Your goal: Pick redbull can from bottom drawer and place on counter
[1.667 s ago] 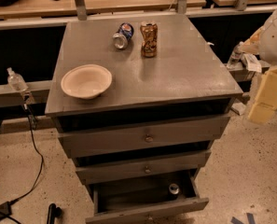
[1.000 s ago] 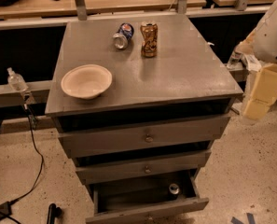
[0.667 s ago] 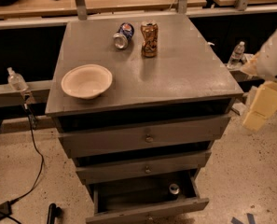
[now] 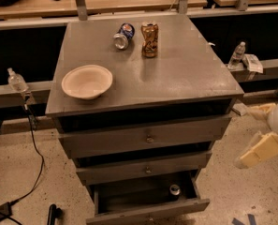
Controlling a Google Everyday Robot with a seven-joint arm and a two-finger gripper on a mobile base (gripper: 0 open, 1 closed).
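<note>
While jaws hang right of cabinet [image 4: 129, 137], counter [image 4: 176, 74] bears bowl [image 4: 87, 81]

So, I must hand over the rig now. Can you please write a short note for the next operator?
Gripper: low on the right side of the cabinet, at drawer height, apart from it and away from the can.
Redbull can: upright in the bottom drawer, near its right back corner.
Counter: carries a bowl, a blue can lying on its side and a brown-gold can.
Done: the bottom drawer is open.
Left: reach in, grasp the can, lift it out, set it on the counter.
</note>
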